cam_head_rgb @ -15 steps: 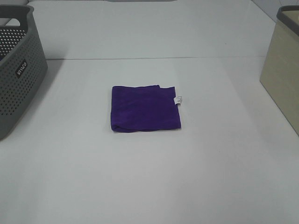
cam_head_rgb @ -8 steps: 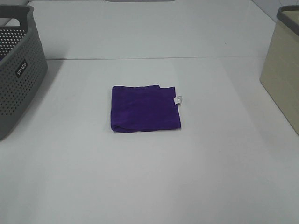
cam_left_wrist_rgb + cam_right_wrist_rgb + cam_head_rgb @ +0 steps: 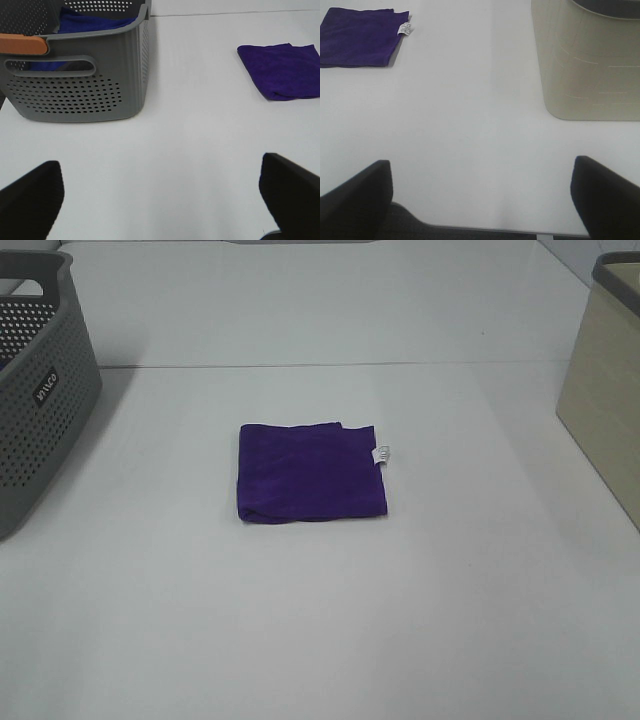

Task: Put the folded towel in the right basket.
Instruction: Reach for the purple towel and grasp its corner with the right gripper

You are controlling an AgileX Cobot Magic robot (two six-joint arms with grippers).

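Note:
A folded purple towel (image 3: 311,472) with a small white tag lies flat in the middle of the white table. It also shows in the left wrist view (image 3: 283,70) and in the right wrist view (image 3: 361,35). The right basket (image 3: 606,380) is beige and stands at the table's right edge; it also shows in the right wrist view (image 3: 587,60). My left gripper (image 3: 160,200) is open and empty, well short of the towel. My right gripper (image 3: 480,200) is open and empty, between towel and beige basket. Neither gripper shows in the exterior high view.
A grey perforated basket (image 3: 40,390) stands at the table's left edge; the left wrist view shows it (image 3: 80,75) with dark blue cloth inside and an orange handle. The table's front edge (image 3: 485,229) shows in the right wrist view.

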